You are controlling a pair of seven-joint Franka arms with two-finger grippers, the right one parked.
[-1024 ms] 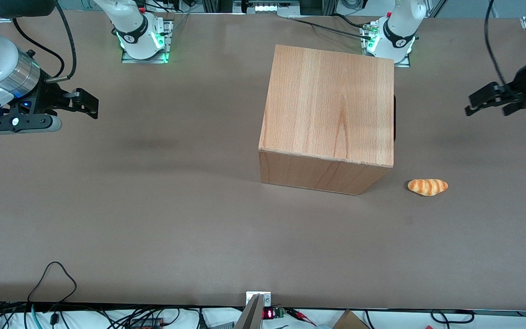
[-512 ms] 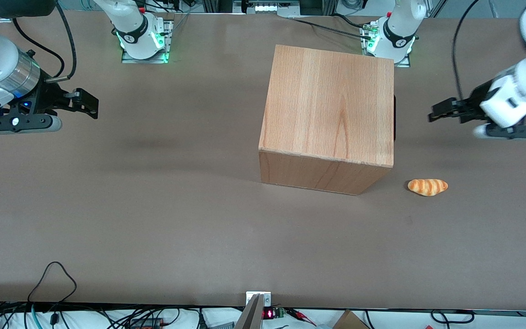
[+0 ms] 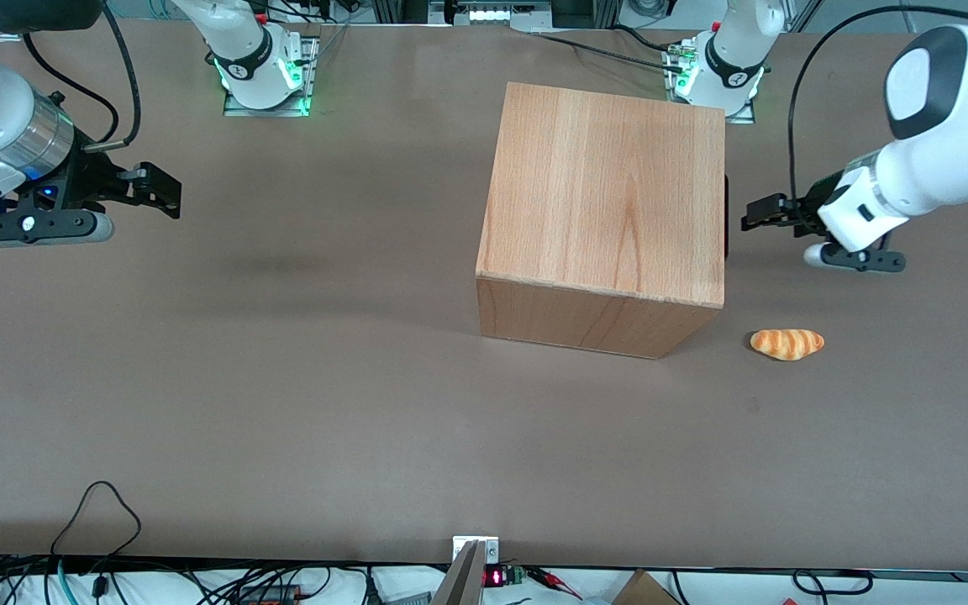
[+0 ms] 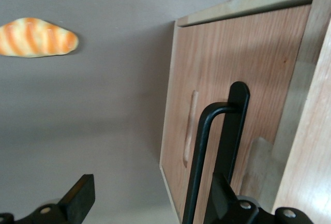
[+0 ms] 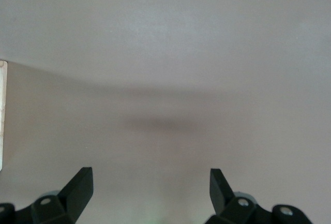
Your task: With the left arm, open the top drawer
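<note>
Wooden cabinet (image 3: 606, 197) mid-table, top drawer (image 4: 243, 94) shut.
Left arm (image 3: 929, 143) holds its gripper (image 3: 754, 213) level with the drawer front, just beside the black handle (image 4: 214, 151) and not touching it; fingers (image 4: 77, 195) spread wide, holding nothing. Bread roll (image 3: 786, 343) lies on the table (image 3: 282, 403), nearer the front camera.

A wide brown table (image 3: 282, 403) fills the scene under soft, even light. Black cables (image 3: 97, 512) trail over its edge nearest the front camera, where a small red display (image 3: 492, 577) glows at the middle
</note>
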